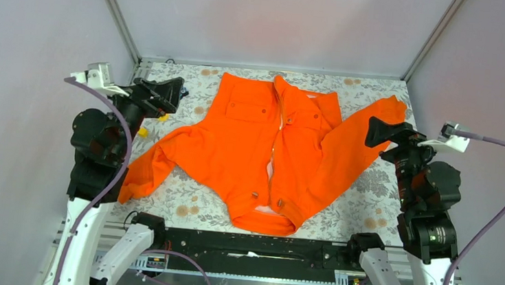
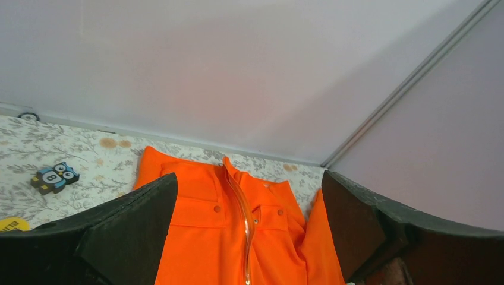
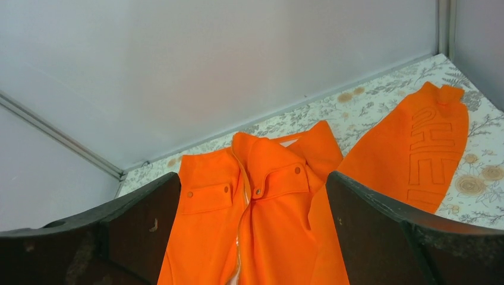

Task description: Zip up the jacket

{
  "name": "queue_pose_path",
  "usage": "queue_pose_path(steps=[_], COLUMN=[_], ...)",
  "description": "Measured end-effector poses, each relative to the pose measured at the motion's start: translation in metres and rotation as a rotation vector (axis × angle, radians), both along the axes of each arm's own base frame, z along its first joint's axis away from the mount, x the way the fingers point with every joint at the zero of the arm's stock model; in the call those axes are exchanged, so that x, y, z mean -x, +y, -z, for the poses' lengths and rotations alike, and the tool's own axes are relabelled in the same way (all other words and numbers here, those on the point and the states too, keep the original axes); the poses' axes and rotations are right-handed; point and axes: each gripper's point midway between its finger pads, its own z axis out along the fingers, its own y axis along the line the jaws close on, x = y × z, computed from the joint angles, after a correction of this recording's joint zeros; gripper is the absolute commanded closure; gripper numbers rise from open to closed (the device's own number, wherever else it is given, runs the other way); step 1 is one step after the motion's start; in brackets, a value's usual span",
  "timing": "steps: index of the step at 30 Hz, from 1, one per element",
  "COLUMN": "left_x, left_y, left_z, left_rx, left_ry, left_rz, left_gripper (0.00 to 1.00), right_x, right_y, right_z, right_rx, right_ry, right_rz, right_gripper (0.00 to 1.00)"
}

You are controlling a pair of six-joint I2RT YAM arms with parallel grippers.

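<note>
Orange jacket (image 1: pixel 235 148) lies flat, zipper (image 1: pixel 272 166) gaping near the collar. Left gripper (image 1: pixel 174 94) and right gripper (image 1: pixel 375 131) flank it, both spread, empty

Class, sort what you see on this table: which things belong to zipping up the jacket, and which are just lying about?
Belongs: bright orange fabric jacket; its central front zipper.
Lying about: small blue owl-shaped figure; flat yellow round piece.
</note>
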Motion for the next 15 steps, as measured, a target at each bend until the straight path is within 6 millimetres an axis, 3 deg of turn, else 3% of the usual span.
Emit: queue_pose_path(steps=[4, 7, 15], left_x=[-0.013, -0.026, -0.072], left_y=[-0.013, -0.028, -0.064], left_z=[0.014, 0.026, 0.04], left_rx=[-0.019, -0.037, -0.05], left_ry=[0.051, 0.105, 0.208], left_rz=[0.062, 0.133, 0.295], left_gripper=[0.01, 0.01, 0.01], right_x=[-0.011, -0.026, -0.082], right_y=[0.009, 0.022, 0.063], right_z=[0.018, 0.043, 0.138], right_rx=[0.006, 0.014, -0.021], right_ry=[0.055, 0.12, 0.377], right_rz=[-0.038, -0.101, -0.271], right_gripper=[0.0, 0.01, 0.0])
